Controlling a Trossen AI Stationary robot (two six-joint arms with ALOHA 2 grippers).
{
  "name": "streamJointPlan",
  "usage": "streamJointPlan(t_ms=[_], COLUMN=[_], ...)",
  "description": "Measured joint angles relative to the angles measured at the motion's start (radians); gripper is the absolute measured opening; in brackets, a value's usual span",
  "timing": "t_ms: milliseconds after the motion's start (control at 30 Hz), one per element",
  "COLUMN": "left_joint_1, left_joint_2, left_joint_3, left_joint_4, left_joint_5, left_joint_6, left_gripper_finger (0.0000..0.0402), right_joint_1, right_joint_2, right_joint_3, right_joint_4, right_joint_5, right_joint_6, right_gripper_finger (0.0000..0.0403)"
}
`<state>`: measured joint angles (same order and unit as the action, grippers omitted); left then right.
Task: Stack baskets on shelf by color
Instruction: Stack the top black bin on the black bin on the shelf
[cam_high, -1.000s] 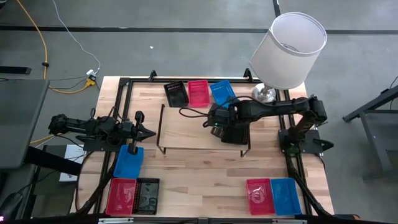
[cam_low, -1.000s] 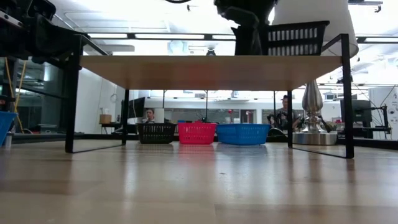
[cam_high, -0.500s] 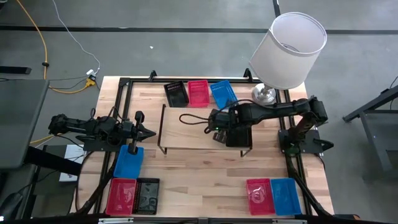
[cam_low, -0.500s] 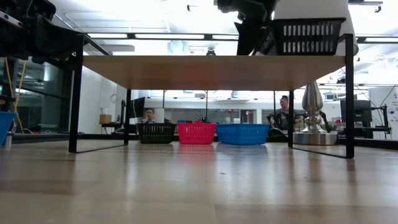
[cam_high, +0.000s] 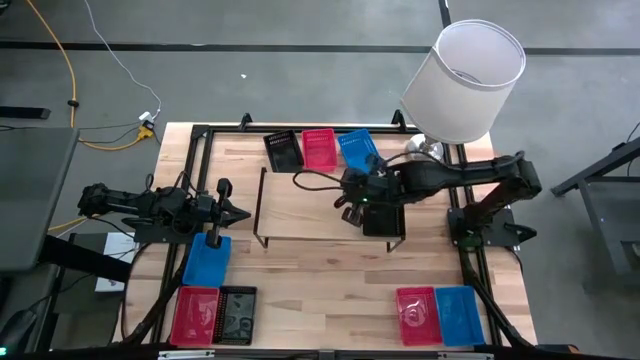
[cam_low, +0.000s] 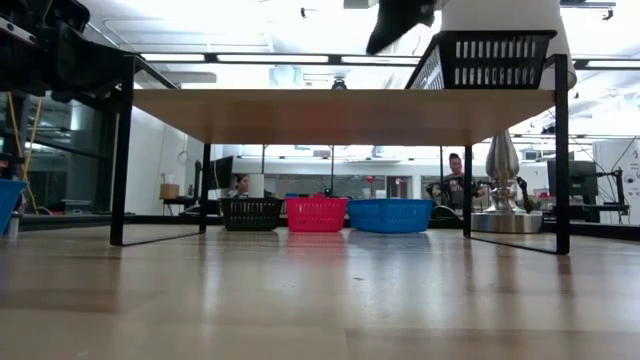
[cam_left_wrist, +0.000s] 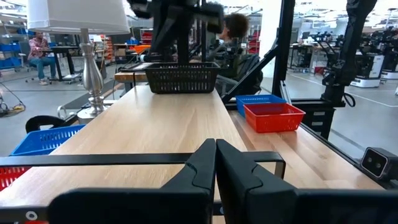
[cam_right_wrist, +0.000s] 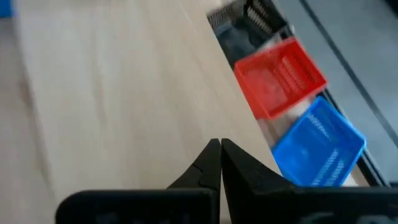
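Observation:
A black basket (cam_high: 384, 220) (cam_low: 490, 60) stands with its bottom on the right near corner of the wood-topped shelf (cam_high: 310, 205). My right gripper (cam_high: 346, 203) (cam_right_wrist: 221, 152) hovers above the shelf top, just left of that basket, shut and holding nothing. In the low view my right gripper (cam_low: 392, 22) is above and clear of the basket's rim. My left gripper (cam_high: 238, 213) (cam_left_wrist: 216, 155) waits shut at the shelf's left end. A black basket (cam_high: 283, 150), a red basket (cam_high: 320, 148) and a blue basket (cam_high: 358, 150) sit in a row on the table behind the shelf.
A lamp with a white shade (cam_high: 465, 80) stands at the far right corner, on its metal base (cam_low: 503, 215). Near left lie a blue basket (cam_high: 207, 258), a red one (cam_high: 195, 315) and a black one (cam_high: 237, 315). Near right lie a red basket (cam_high: 415, 315) and a blue one (cam_high: 460, 315).
My right gripper pushed the black basket a little toward the table's right, above the shelf top. The basket went from tilted to standing flat on the shelf's right end. The gripper has come off it and risen above its rim.

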<state>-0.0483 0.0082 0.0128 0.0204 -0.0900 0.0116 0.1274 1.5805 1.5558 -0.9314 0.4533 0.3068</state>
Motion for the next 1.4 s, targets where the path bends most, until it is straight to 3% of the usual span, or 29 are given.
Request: streamJointPlan(t_ms=[267, 500, 567, 700, 833, 1000, 1200, 1300, 1400], left_joint_1=[0.000, 0.000, 0.000, 0.000, 0.000, 0.000, 0.000, 0.000, 0.000], left_joint_2=[0.000, 0.000, 0.000, 0.000, 0.000, 0.000, 0.000, 0.000, 0.000], left_joint_3=[0.000, 0.000, 0.000, 0.000, 0.000, 0.000, 0.000, 0.000, 0.000], left_joint_4=[0.000, 0.000, 0.000, 0.000, 0.000, 0.000, 0.047, 0.083, 0.138], left_joint_5=[0.000, 0.000, 0.000, 0.000, 0.000, 0.000, 0.000, 0.000, 0.000], left_joint_6=[0.000, 0.000, 0.000, 0.000, 0.000, 0.000, 0.000, 0.000, 0.000], left_gripper_finger=[0.0003, 0.0003, 0.0003, 0.0003, 0.0003, 0.0003, 0.0003, 0.0003, 0.0003], right_joint_1=[0.233, 0.486, 0.537, 0.586, 0.603, 0.591, 0.502, 0.451, 0.416], right_joint_2=[-0.128, -0.166, -0.189, -0.286, -0.436, -0.646, -0.844, -0.887, -0.893], right_joint_3=[0.000, -0.020, -0.091, -0.284, -0.491, -0.742, -1.056, -1.157, -1.200], right_joint_4=[-0.014, -0.078, -0.079, -0.044, 0.111, 0.539, 1.267, 1.456, 1.496], right_joint_5=[0.242, 0.522, 0.586, 0.613, 0.617, 0.541, 0.126, 0.014, -0.010], right_joint_6=[0.026, 0.124, 0.169, 0.303, 0.339, 0.077, -0.395, -0.487, -0.514], right_gripper_finger=[0.0000, 0.0000, 0.0000, 0.0000, 0.0000, 0.0000, 0.0000, 0.0000, 0.0000])
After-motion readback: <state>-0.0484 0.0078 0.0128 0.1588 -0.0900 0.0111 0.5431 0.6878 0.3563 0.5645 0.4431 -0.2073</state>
